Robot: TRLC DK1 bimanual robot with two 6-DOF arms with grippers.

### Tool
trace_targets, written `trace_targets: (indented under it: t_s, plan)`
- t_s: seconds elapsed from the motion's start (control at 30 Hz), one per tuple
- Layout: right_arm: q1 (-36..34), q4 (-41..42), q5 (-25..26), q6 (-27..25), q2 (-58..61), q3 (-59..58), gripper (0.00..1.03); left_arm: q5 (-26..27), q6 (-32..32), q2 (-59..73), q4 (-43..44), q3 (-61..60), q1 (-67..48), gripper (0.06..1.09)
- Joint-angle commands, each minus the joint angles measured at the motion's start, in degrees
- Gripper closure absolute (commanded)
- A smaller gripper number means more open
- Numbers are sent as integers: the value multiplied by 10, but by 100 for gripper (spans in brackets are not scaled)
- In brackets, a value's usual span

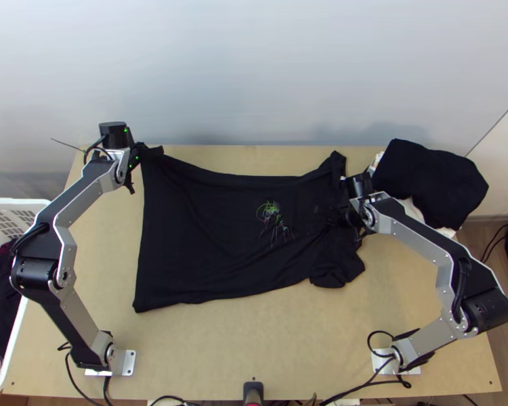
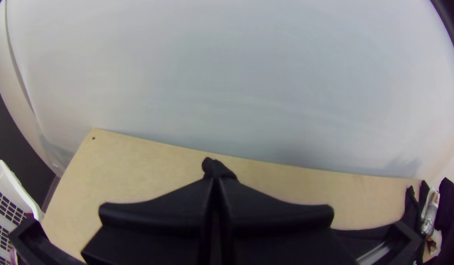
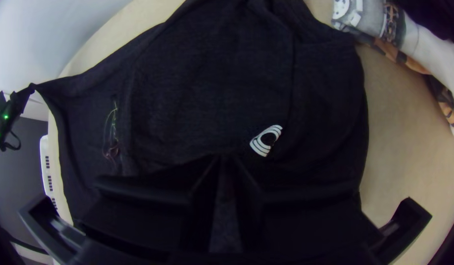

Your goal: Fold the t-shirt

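The black t-shirt [image 1: 206, 223] lies spread with some wrinkles, its sleeves towards the right. At its upper left corner, in the top view, the left gripper [image 1: 143, 153] holds the cloth. In the left wrist view, a bunched tip of black cloth [image 2: 217, 168] sticks out past the closed left gripper [image 2: 215, 180]. Over the shirt's right end stands the right gripper [image 1: 349, 218]. In the right wrist view, a narrow gap separates the fingers of the right gripper [image 3: 226, 158], with the shirt [image 3: 202, 98] beneath and a white striped print near the tips.
A pile with a black cloth [image 1: 430, 183] on top sits at the table's back right corner. Left of the table stands a white basket [image 1: 13, 203] with clothes in it. Bare tabletop [image 1: 220, 352] extends along the near side.
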Motion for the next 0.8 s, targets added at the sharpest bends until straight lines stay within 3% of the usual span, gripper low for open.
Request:
trace_targets:
  t_s: [0.0, 0.33, 0.43, 0.47, 0.6, 0.67, 0.77]
  plan:
    - [3, -1, 1, -6, 9, 6, 100, -2, 0, -1, -1, 1, 1, 105]
    - [1, -23, 1, -9, 2, 5, 99, -2, 0, -1, -3, 1, 2, 105]
    - [1, -42, 1, -7, -7, 4, 71, -2, 0, -1, -3, 1, 2, 105]
    - [1, -48, 1, -7, -8, 4, 66, -1, 0, -1, -3, 1, 2, 105]
    - [-1, -61, 1, -8, -12, 3, 65, -1, 0, -1, -3, 1, 1, 105]
    - [-5, -68, 1, -6, -13, 3, 52, -1, 0, -2, -4, 1, 1, 105]
    - [-5, -70, 1, -6, -11, 5, 51, -1, 0, -2, -6, 1, 1, 105]
